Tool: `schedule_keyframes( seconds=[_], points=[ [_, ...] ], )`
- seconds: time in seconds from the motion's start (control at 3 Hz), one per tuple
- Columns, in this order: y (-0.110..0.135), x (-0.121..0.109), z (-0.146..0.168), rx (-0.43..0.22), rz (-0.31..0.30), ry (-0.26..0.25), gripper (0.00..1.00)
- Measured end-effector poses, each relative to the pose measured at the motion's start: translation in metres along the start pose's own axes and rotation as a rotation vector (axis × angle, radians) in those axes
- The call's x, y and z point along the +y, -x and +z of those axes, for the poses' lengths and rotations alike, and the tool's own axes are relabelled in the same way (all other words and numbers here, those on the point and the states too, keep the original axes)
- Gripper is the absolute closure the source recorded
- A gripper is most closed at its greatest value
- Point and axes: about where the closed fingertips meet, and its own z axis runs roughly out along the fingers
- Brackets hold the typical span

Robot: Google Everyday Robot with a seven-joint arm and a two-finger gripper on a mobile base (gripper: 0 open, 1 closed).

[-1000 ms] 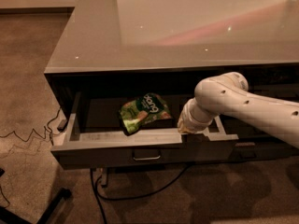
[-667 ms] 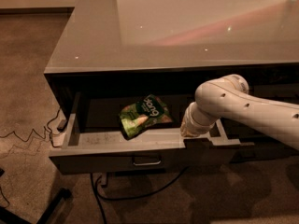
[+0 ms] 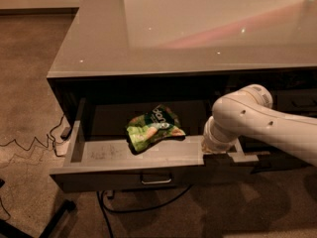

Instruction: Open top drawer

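Observation:
The top drawer is pulled well out from under the grey counter. Its dark-grey front faces me, with a small centre pull handle. Its pale grey inner floor shows. A green snack bag lies inside, near the middle. My white arm reaches in from the right. The gripper is at the drawer's right front corner, on the top edge of the front, mostly hidden behind the wrist.
The glossy grey countertop overhangs the drawer. A neighbouring drawer stack lies behind the arm on the right. Cables trail over the carpet at the left and under the drawer. A dark leg crosses the lower left.
The drawer has slid further out toward me, showing more of its floor. The arm's wrist has moved with the drawer front, a little down and forward.

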Motion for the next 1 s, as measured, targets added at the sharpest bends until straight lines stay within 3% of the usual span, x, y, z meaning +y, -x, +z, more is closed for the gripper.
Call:
schedule_keyframes(
  seconds=[0.33,0.67,1.0],
  points=[
    [-0.011,0.011,-0.007,0.034,0.017,-0.002,1.0],
    [-0.02,0.019,-0.01,-0.018,0.047,0.031,1.0],
    [-0.016,0.026,-0.006,-0.14,0.035,0.095,1.0]
  ],
)
